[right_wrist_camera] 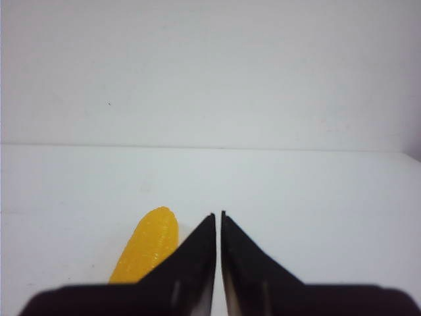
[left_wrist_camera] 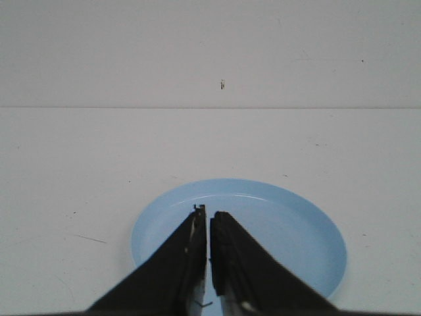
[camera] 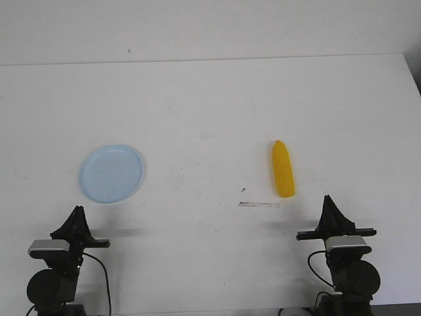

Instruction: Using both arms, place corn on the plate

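Left arm (camera: 56, 263): black, silver-grey wrist module, sits at near table edge, left of the plate's near rim & a bit closer to robot.
Left gripper (camera: 78, 209): fingers pressed together, only a thin slit btwn them in left wrist view (left_wrist_camera: 208, 214); holds nothing. Tip points at the plate, apart from it.
Plate (camera: 92, 187): pale blue, round, low rim, flat on white table (camera: 210, 118). Nothing on it. In left wrist view (left_wrist_camera: 309, 230) it lies just beyond the fingertips.
Dark mark (camera: 259, 205): thin short streak on table, well right of plate, just near-left of corn's blunt end.
Corn (camera: 283, 170): bright yellow, lying flat on table, well right of plate, not touching it. Pointed end away from robot, blunt end toward robot.
Right gripper (camera: 328, 199): fingers clenched shut, tips nearly touching in right wrist view (right_wrist_camera: 218, 216); grasps nothing. Sits right of corn's blunt end, near but apart.
Right arm (camera: 348, 263): black, grey wrist module, at near edge, far right of plate.
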Controlling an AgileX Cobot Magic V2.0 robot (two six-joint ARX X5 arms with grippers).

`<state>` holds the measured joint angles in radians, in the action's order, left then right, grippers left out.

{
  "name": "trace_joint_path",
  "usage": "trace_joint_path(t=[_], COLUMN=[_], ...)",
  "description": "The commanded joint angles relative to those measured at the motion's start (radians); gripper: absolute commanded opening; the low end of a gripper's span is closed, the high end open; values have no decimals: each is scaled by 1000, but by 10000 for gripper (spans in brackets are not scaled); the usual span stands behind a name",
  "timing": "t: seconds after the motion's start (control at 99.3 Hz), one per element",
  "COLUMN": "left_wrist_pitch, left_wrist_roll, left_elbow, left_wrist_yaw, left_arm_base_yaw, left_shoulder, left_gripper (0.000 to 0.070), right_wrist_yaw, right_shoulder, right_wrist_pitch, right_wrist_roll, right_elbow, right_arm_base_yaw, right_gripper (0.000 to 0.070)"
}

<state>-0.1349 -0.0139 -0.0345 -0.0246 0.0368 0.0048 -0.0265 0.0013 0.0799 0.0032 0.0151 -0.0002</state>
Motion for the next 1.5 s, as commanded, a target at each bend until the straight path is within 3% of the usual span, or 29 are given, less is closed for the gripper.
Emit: trace_joint_path(t=[0.0,0.312,0.524,0.816,0.977,1.249,1.491], left_wrist_pitch=[-16,-32,-79,-60,-46,-35,166], left_wrist_roll=[-2,0,-132,-125,-71,-68,-69], left_elbow=[21,21,0,-175,-306,-521,-719], left_wrist_yaw=[-2,-2,-6,-6,-6,-6,-6], left_arm_base_yaw=[0,0,0,0,0,0,0], left_shoulder=[-2,-2,-1,68,201,520,848], left_gripper=[1,1,1,1,1,1,1], right_wrist_yaw=[0,0,0,0,0,0,0], right_shoulder=[0,0,0,0,0,0,0], right_wrist_pitch=[10,10,10,10,10,10,10], right_wrist_roll=[-4,-4,-4,-4,-4,-4,-4], right_elbow=[-3,-3,-3,-3,-3,-3,-3], right_arm_base_yaw=[1,1,1,1,1,1,1], right_gripper=[11,11,11,11,11,11,11])
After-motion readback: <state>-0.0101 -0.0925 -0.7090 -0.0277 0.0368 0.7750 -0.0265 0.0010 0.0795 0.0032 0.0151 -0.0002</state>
